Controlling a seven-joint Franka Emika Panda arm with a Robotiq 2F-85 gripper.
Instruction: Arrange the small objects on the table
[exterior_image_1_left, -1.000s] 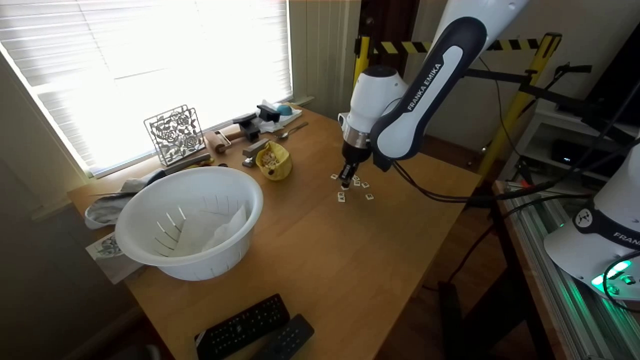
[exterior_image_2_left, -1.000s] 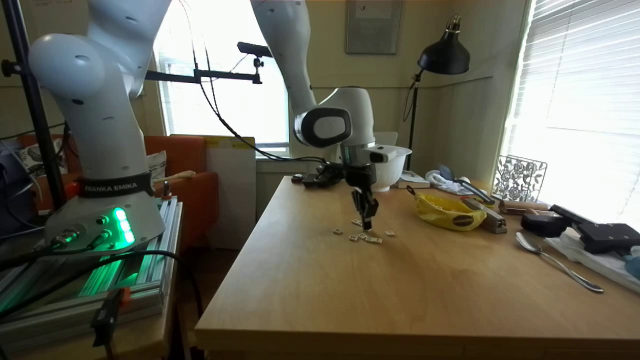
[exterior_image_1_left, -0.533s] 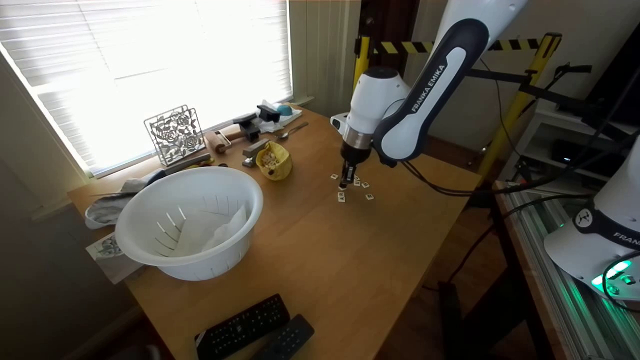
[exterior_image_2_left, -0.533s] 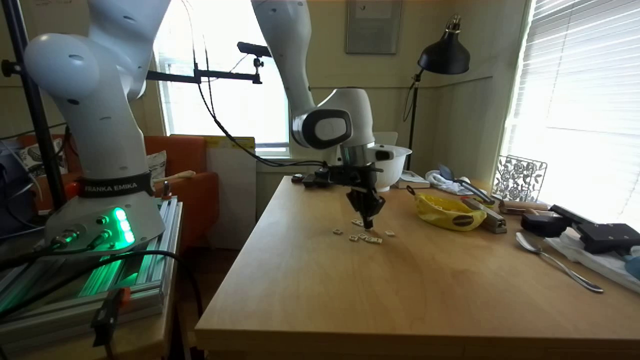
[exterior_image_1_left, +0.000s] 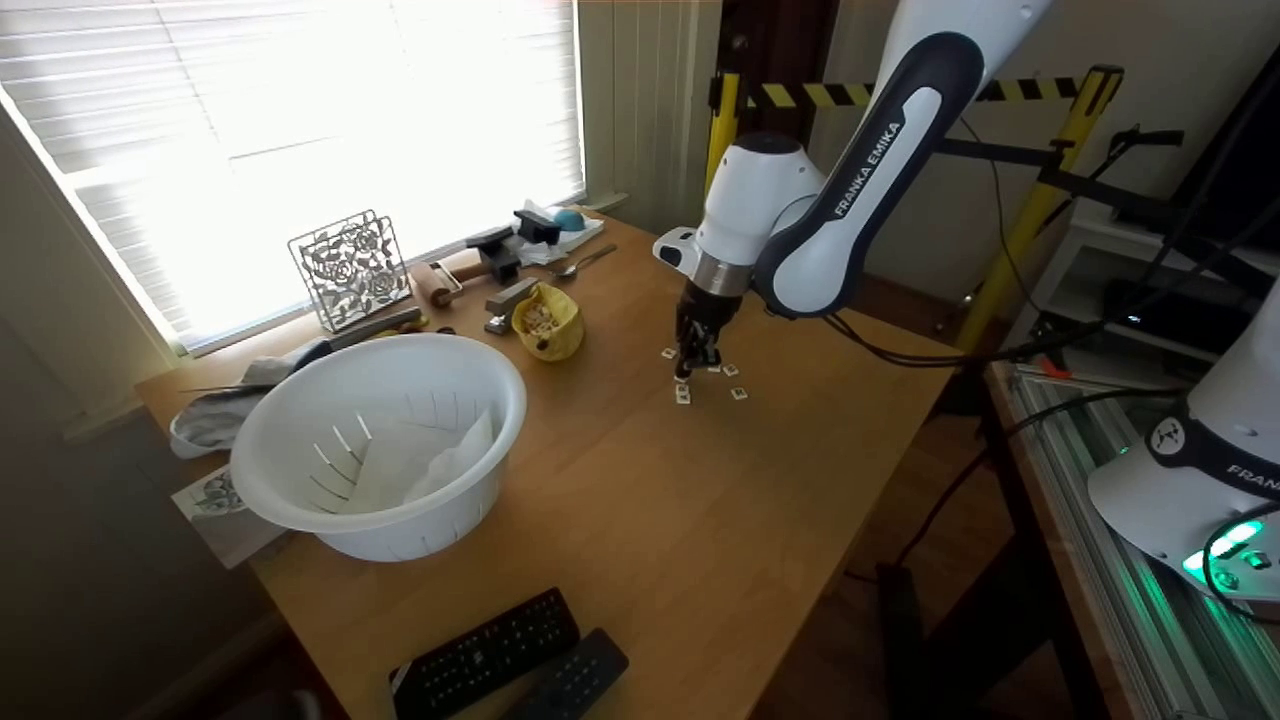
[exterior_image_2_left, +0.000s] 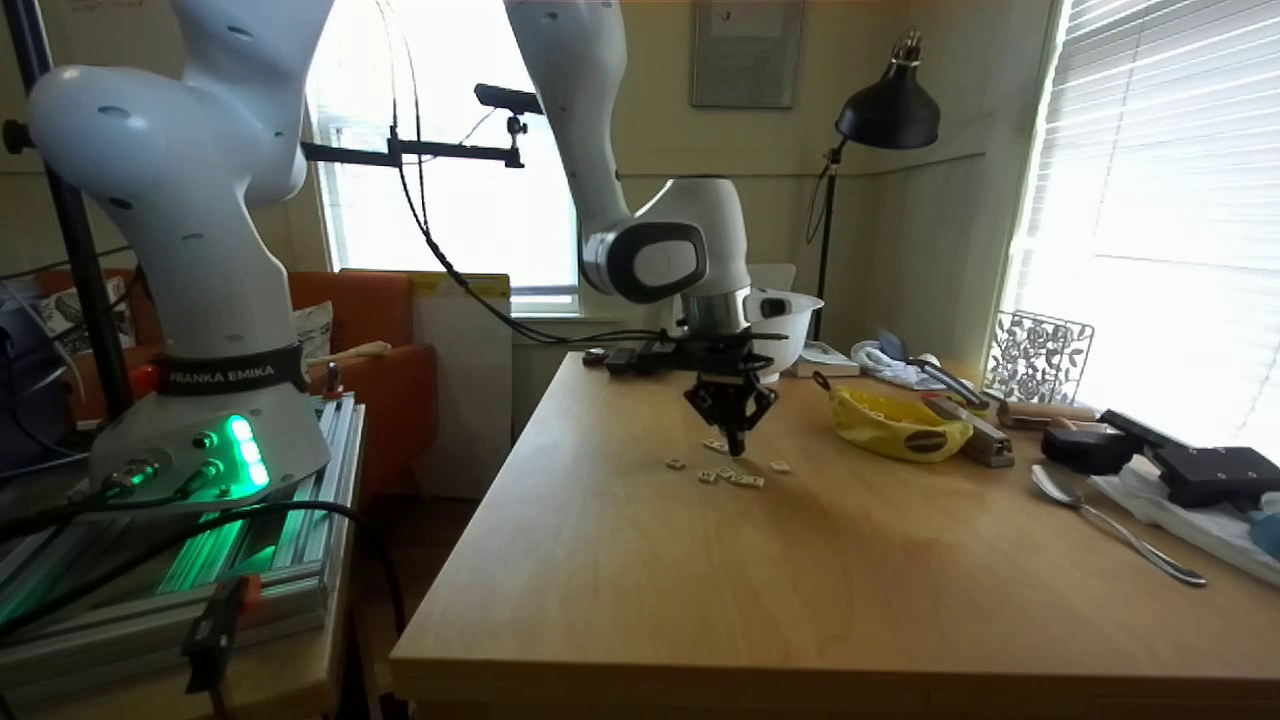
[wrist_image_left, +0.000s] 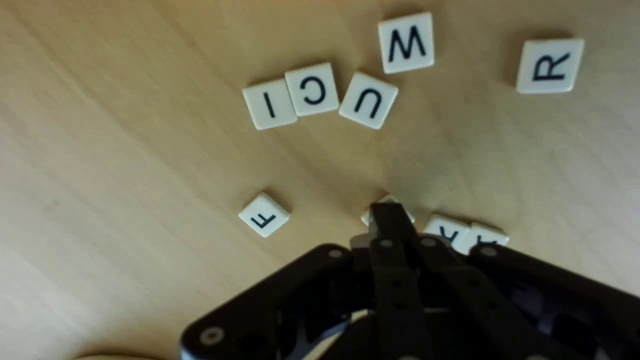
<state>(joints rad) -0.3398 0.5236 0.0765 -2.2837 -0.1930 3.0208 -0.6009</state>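
Several cream-white letter tiles lie scattered on the wooden table (wrist_image_left: 125, 150). In the wrist view, an I tile (wrist_image_left: 270, 104) touches a C tile (wrist_image_left: 312, 89), with a U tile (wrist_image_left: 369, 100) close beside. A W tile (wrist_image_left: 406, 42), an R tile (wrist_image_left: 550, 67) and an F tile (wrist_image_left: 264, 215) lie apart. My black gripper (wrist_image_left: 392, 215) is shut, its tips over another tile (wrist_image_left: 366, 218), hiding its letter; I cannot tell if they touch. Two touching tiles (wrist_image_left: 445, 230) lie right of the tips, partly hidden. Both exterior views show the gripper (exterior_image_1_left: 682, 374) (exterior_image_2_left: 737, 448) pointing down among the tiles.
A white bowl (exterior_image_1_left: 380, 520), black remotes (exterior_image_1_left: 490, 650) and a yellow pouch (exterior_image_1_left: 560, 335) with small pieces inside stand on the table. A spoon (exterior_image_2_left: 1120, 530), stapler (exterior_image_2_left: 985, 440) and metal rack (exterior_image_2_left: 1040, 355) lie along the window side.
My gripper has turned about its vertical axis, and its tips have stayed almost in place. The scattered tiles show no clear movement.
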